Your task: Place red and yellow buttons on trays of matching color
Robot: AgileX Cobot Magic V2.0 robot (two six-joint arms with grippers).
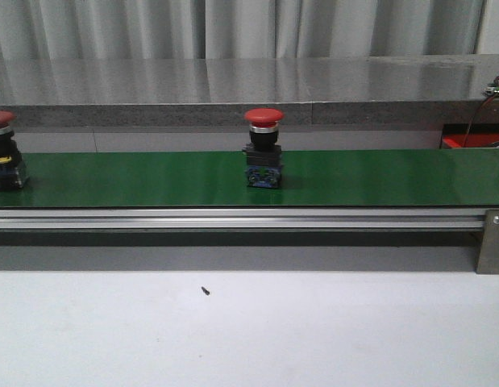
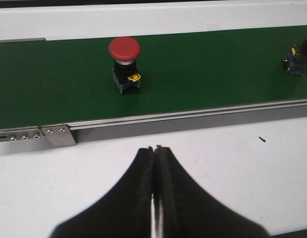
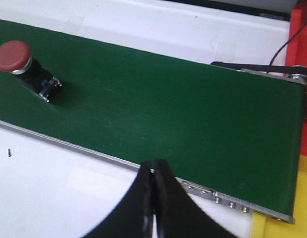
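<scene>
Two red mushroom-head buttons stand upright on the green belt (image 1: 378,177). One red button (image 1: 264,149) (image 3: 19,62) is mid-belt, and its blue-tagged base shows at the edge of the left wrist view (image 2: 299,58). The other red button (image 1: 3,153) (image 2: 125,64), with a yellow tag on its base, is at the far left. No yellow button is in view. My left gripper (image 2: 154,148) is shut and empty over the white table, short of the belt. My right gripper (image 3: 153,163) is shut and empty at the belt's near rail. A red tray (image 3: 299,29) and a yellow tray's corner (image 3: 279,230) lie past the belt's right end.
The belt's aluminium rail (image 1: 233,218) runs along its near side, with end brackets (image 2: 59,135) (image 1: 491,242). White table (image 1: 249,330) lies in front, with a small dark speck (image 1: 205,290). A grey ledge (image 1: 249,85) and curtain stand behind. A black cable (image 3: 277,49) hangs near the red tray.
</scene>
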